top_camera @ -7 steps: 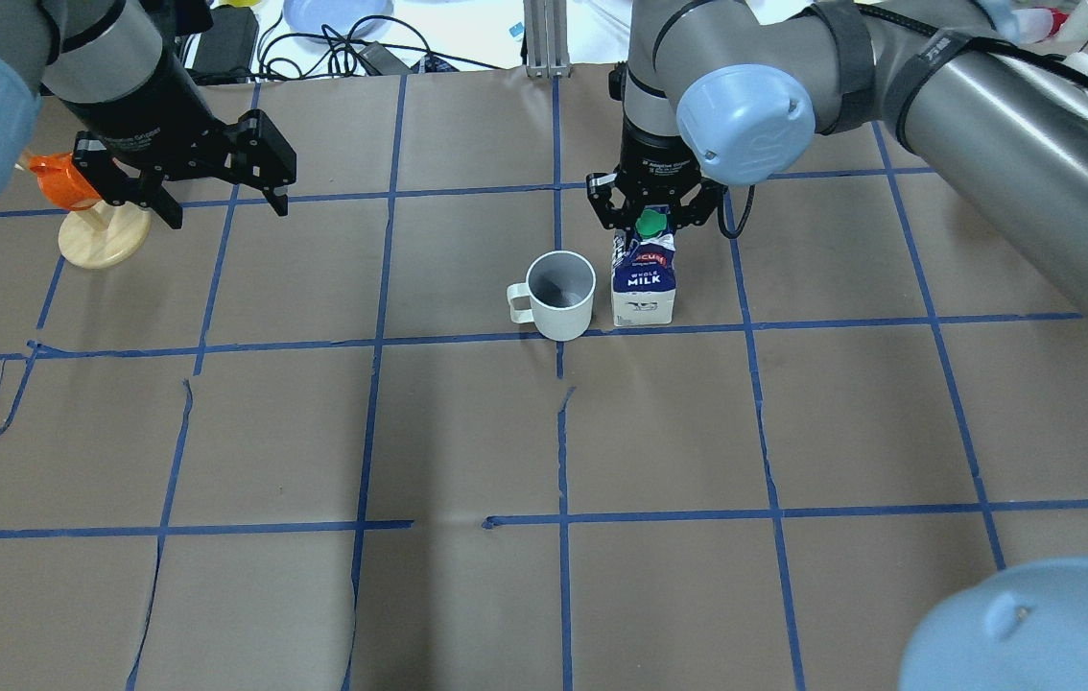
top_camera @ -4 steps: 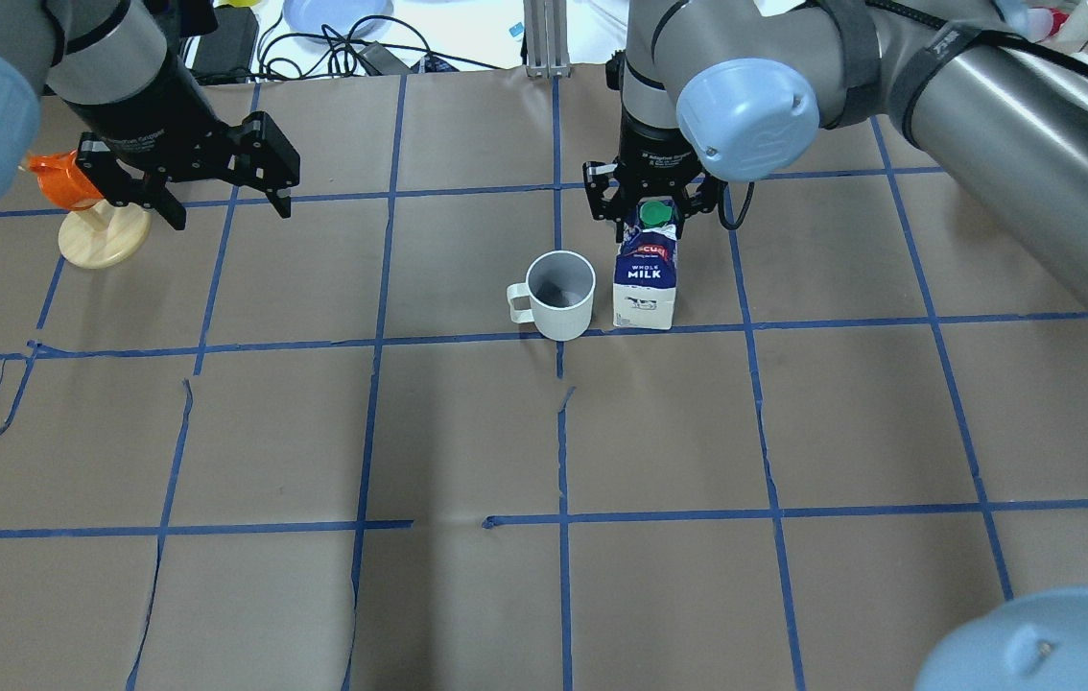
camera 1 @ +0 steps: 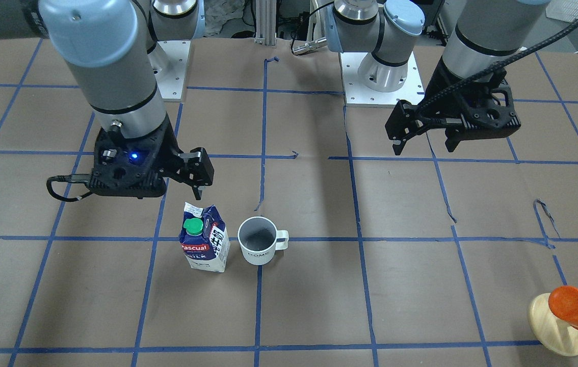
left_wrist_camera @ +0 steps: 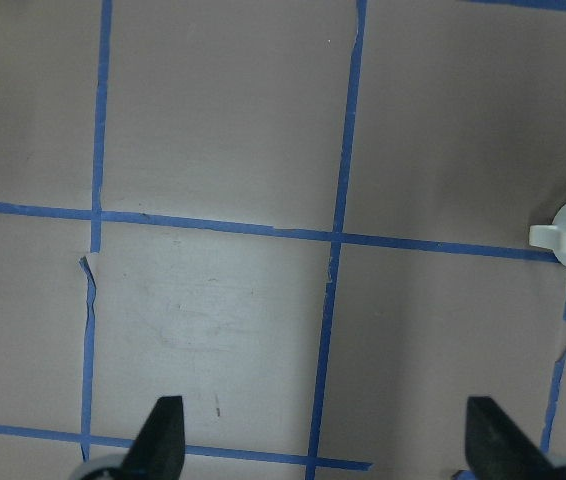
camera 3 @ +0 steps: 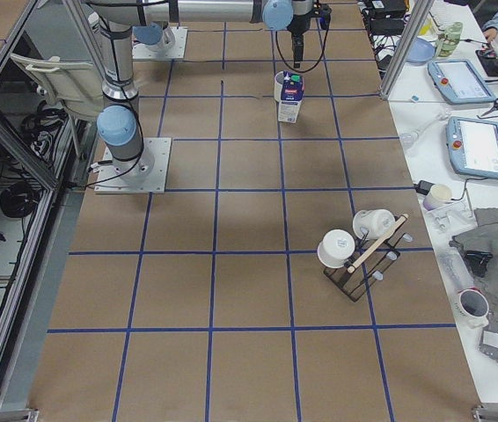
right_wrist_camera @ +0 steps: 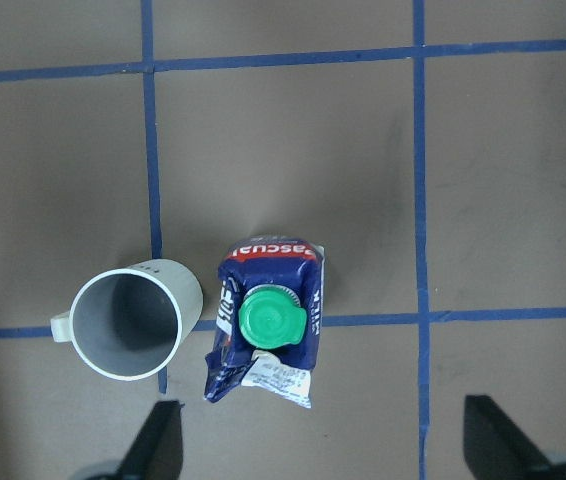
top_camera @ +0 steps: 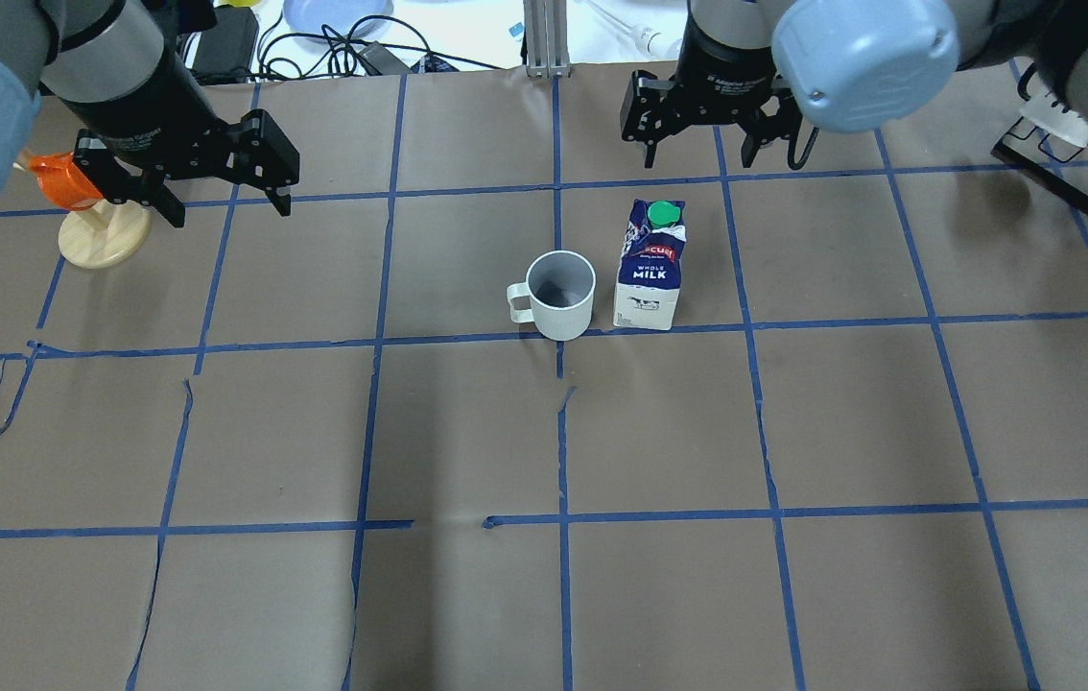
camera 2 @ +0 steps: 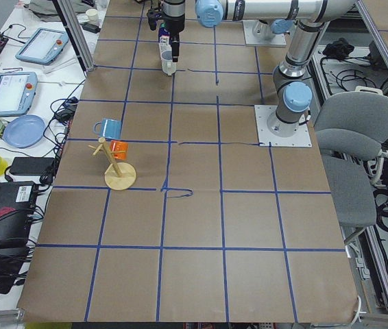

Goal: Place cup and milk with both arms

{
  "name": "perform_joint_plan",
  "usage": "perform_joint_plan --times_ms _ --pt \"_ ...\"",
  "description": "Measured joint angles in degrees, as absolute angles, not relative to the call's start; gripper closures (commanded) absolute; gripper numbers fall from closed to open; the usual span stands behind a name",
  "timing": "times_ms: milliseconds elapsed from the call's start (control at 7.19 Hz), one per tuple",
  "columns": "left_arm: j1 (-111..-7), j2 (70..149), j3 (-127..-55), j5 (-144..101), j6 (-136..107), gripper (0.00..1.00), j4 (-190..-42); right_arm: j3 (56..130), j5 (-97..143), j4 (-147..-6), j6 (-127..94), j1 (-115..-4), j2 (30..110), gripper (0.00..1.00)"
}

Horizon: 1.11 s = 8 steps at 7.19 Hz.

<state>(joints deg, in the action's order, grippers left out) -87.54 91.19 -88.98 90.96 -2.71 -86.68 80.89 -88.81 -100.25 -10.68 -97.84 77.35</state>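
The milk (top_camera: 648, 278) stands upright on the brown paper near the table's middle, green cap on top. The cup (top_camera: 560, 293) stands upright just beside it, on the robot's left of it, handle pointing away from the carton. Both also show in the front view: milk (camera 1: 203, 244), cup (camera 1: 258, 247). My right gripper (top_camera: 700, 154) is open and empty, high above the milk; its wrist view looks straight down on the milk (right_wrist_camera: 263, 325) and the cup (right_wrist_camera: 128, 320). My left gripper (top_camera: 227, 206) is open and empty, raised over the table's left part, far from the cup.
A wooden mug tree (top_camera: 103, 235) with an orange mug (top_camera: 59, 180) stands well away from my left gripper. A black rack (camera 3: 359, 251) with white mugs stands at the table's right side. Cables and a plate lie beyond the far edge.
My right gripper, which was down around the milk's top, has risen well clear of it with its jaws open. The milk stays standing. The left arm and cup have not moved.
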Motion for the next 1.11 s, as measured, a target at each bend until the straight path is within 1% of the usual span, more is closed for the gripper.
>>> perform_joint_plan --times_ms 278,696,1113 --pt "-87.6 90.2 -89.0 91.0 -2.6 0.00 -86.7 81.0 -89.0 -98.1 -10.6 -95.9 81.2 0.00" --pt "-87.6 89.9 -89.2 91.1 -0.3 0.00 -86.8 81.3 -89.4 -89.7 -7.7 -92.2 86.4 0.00" --pt "-87.6 90.0 -90.2 91.0 0.3 0.00 -86.8 81.8 -88.9 -88.6 0.9 -91.0 87.8 0.00"
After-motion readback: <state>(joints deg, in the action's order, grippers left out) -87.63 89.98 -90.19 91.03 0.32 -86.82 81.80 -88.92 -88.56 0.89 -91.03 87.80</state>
